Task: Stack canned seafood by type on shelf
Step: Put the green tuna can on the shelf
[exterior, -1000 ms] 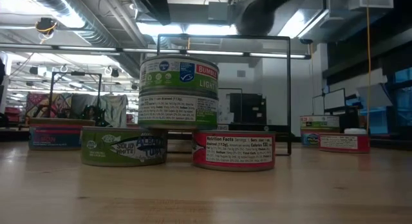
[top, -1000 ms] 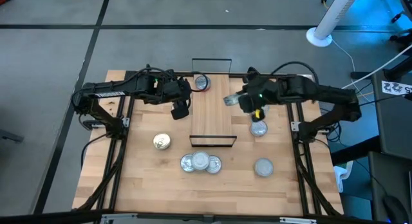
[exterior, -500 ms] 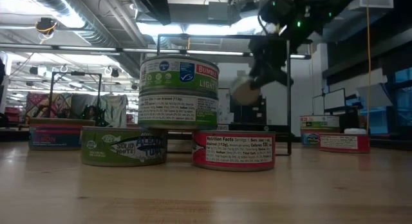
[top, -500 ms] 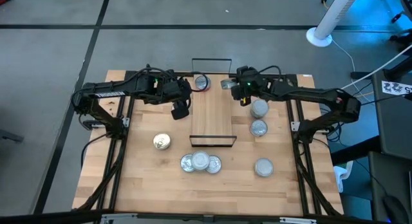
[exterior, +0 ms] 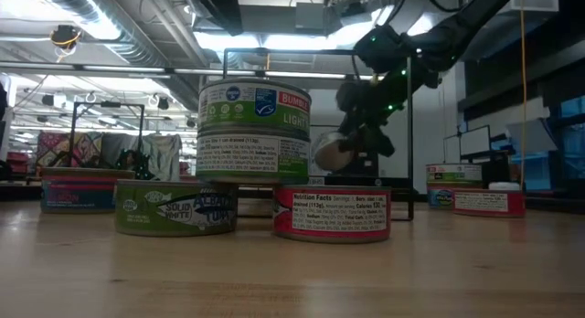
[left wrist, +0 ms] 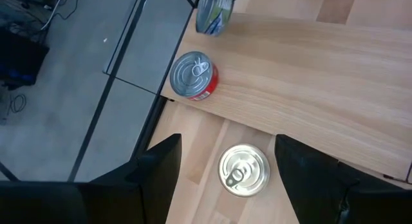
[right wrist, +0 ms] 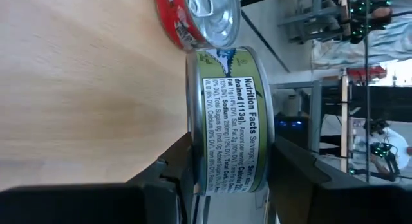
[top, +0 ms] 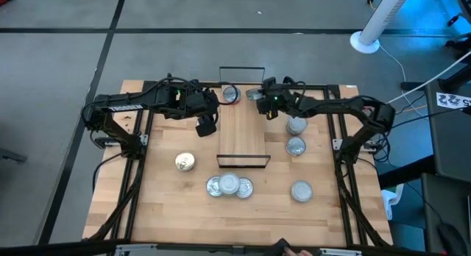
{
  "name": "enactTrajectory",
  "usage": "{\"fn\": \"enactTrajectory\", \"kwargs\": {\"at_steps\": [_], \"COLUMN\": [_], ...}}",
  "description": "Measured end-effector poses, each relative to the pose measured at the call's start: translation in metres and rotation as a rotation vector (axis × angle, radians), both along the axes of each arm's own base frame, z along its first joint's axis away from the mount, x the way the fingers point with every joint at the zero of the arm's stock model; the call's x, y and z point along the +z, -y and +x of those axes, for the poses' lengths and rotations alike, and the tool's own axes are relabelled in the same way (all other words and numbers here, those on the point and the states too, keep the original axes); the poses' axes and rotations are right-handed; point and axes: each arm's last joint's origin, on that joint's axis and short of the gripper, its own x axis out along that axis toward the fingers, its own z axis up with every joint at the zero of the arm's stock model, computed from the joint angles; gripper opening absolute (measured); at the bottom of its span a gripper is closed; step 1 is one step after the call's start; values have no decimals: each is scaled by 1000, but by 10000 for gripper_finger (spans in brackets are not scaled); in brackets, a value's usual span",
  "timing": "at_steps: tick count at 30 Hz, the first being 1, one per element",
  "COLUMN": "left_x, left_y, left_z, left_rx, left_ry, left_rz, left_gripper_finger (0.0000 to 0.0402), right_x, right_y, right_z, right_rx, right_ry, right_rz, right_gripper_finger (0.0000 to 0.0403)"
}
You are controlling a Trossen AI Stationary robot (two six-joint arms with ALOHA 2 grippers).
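- Right claw [top: 259,95] is clamped on a green-label tin [right wrist: 228,121], held on edge above the far end of the shelf [top: 243,134], near the right corner.
- A red-label tin [top: 231,94] sits on the shelf's far end, just beside the held tin.
- Left claw [top: 207,126] hovers at the shelf's left edge, fingers spread wide, holding nothing; a silver-top tin [left wrist: 244,170] lies on the surface below it.
- Remaining tins on the surface: a gold-top tin [top: 185,162] at left, a four-tin cluster [top: 229,186] near the shelf's near end, three tins [top: 296,146] to the right.
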Motion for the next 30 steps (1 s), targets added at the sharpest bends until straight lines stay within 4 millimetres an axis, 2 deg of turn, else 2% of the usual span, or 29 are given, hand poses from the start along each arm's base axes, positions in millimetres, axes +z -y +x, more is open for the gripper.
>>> {"fn": "enactTrajectory", "kwargs": {"at_steps": [7,15,30], "left_x": [0,0,0], "left_y": [0,0,0], "left_z": [0,0,0], "left_rx": [0,-1,-2], "left_ry": [0,0,-1], "left_rz": [0,0,0], "left_gripper_finger": [246,246,246], "right_x": [-13,-16,-24], "right_y": [2,2,-2], "right_z": [4,7,4], "right_rx": [12,25,45], "right_ry": [-22,17,-18], "right_rz": [26,64,170], "right_gripper_finger": [148,154,210]}}
